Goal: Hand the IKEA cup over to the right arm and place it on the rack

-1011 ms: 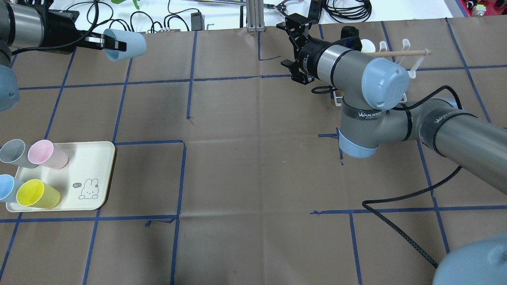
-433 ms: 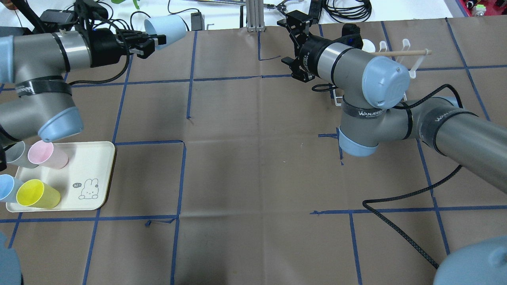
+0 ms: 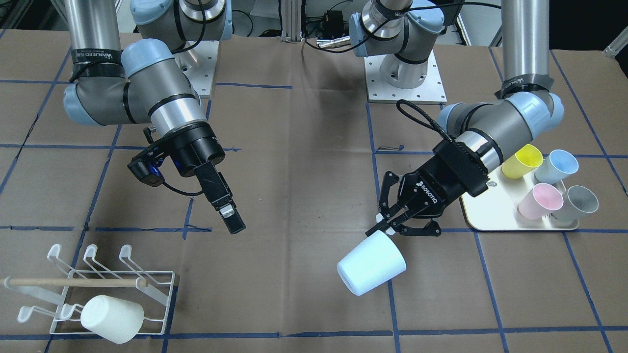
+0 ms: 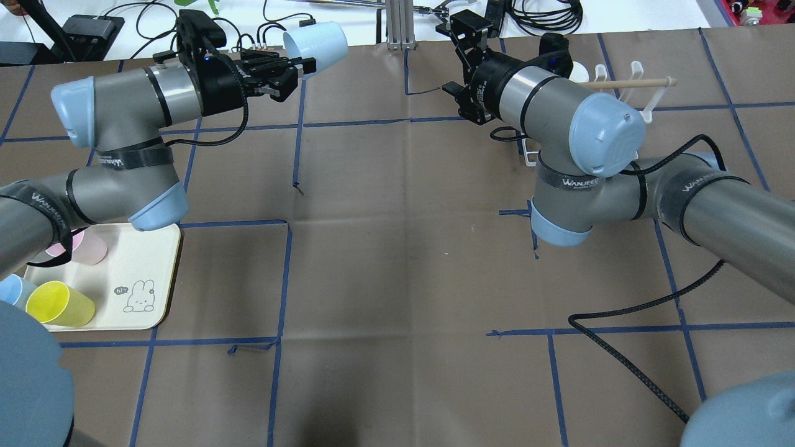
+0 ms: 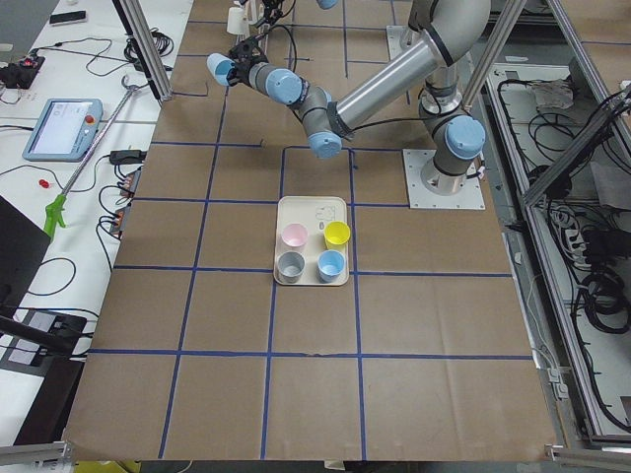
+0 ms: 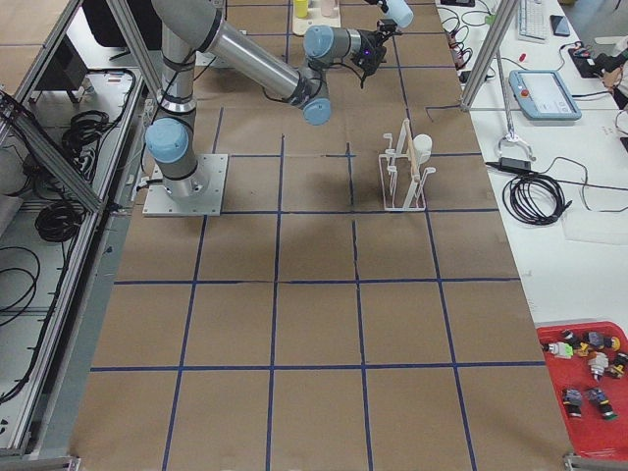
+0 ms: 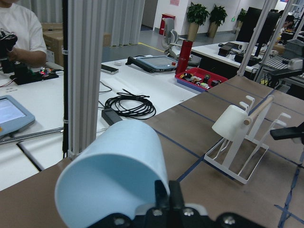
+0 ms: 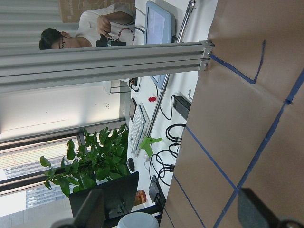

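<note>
The IKEA cup [image 4: 315, 40] is light blue and lies on its side in the air, held by its rim in my shut left gripper [image 4: 300, 64] over the table's far edge. From across the table the cup [image 3: 371, 268] hangs below the left gripper [image 3: 385, 228]. The left wrist view shows the cup [image 7: 114, 175] with its mouth toward the camera. The right arm's gripper [image 4: 448, 59] stands open and holds nothing, to the right of the cup with a gap between them. The rack [image 3: 100, 279] carries one white cup [image 3: 112, 317] and is seen behind the right arm [image 4: 621, 84].
A cream tray [image 3: 495, 215] with yellow [image 3: 523, 161], blue [image 3: 557, 165], pink [image 3: 540, 201] and grey [image 3: 576, 202] cups sits near the left arm's base side. An aluminium post [image 4: 397, 25] stands at the far edge between the grippers. A black cable [image 4: 627, 310] trails over the table.
My left arm has swung the blue cup rightward along the far edge, toward the middle. The right gripper has risen slightly and stays open.
</note>
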Tool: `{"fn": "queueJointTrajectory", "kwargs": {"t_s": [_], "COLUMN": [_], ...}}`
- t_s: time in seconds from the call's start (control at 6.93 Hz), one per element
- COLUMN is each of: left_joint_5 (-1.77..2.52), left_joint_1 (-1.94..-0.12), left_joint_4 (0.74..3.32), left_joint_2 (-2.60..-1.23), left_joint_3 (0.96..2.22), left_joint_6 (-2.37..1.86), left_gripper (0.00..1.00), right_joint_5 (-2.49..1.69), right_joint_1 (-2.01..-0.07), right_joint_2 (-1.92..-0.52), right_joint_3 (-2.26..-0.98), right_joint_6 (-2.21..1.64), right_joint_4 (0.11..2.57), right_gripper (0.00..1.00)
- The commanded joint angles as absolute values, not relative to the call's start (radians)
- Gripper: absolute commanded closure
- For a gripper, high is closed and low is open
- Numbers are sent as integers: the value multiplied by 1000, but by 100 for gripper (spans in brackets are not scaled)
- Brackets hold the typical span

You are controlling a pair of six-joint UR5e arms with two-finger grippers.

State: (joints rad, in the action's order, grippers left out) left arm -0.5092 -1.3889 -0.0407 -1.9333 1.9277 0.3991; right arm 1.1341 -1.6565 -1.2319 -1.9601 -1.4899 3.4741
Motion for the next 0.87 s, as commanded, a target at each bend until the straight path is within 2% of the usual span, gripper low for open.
{"fn": "queueJointTrajectory", "kwargs": {"t_s": [0.0,0.14,0.72], "left_joint_5": [-581,-631,-692], "left_joint_1": [-1463,-1509,-1545], "left_joint_4": [-266,-343,-370], "left_joint_2": [-1934,-1937,-1933], "left_joint_3": [1994,2037,2051], "left_joint_6": [209,198,140], "left_gripper": [100,100,100], "right_joint_5": [1129,1126,1118], "right_joint_1": [-1658,-1658,-1718], "right_joint_2": [-1227,-1227,-1178], "right_joint_3": [-1960,-1959,-1944], "right_joint_6": [-1500,-1494,-1494], "right_joint_4": [3485,3479,3479], "right_gripper": [0,0,0]}}
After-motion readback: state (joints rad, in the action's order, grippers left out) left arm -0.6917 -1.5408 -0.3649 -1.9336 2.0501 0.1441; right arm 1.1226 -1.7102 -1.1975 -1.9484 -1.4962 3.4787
